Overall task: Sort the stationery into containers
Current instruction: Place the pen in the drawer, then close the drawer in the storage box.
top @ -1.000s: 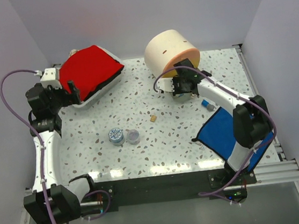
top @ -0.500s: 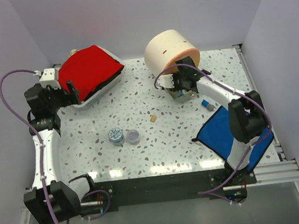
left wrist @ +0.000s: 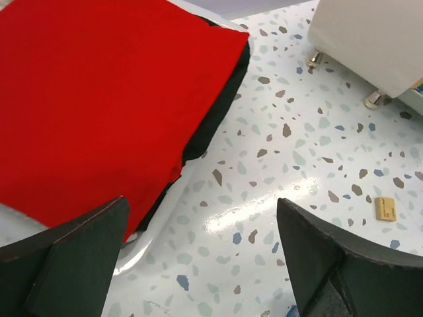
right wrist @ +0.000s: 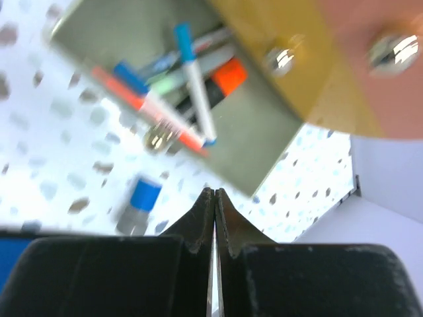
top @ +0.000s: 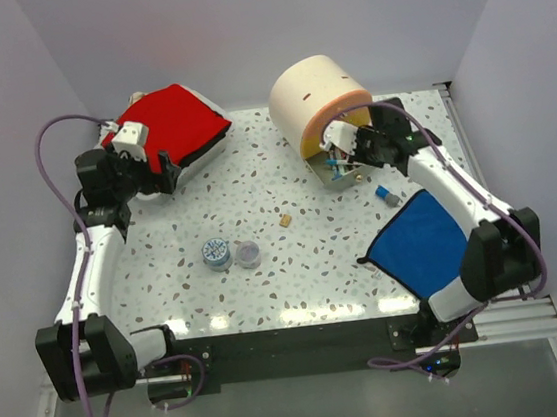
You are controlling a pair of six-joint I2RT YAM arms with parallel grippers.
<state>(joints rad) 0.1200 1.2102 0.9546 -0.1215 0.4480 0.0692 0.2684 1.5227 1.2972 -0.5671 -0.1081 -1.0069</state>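
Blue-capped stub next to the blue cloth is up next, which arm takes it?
Right. The right gripper hangs at the open drawer, and the stub lies close beside it; its jaws are shut, so it must open first. The left gripper is open but far off, by the red-topped case.

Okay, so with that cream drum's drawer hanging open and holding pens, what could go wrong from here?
The shut right gripper hangs just off the open grey drawer; a swing could jolt it and scatter the thin pens. The small blue-capped grey stub lies loose nearby and could be knocked away. The open left gripper, close to the red-topped white case, might snag it.
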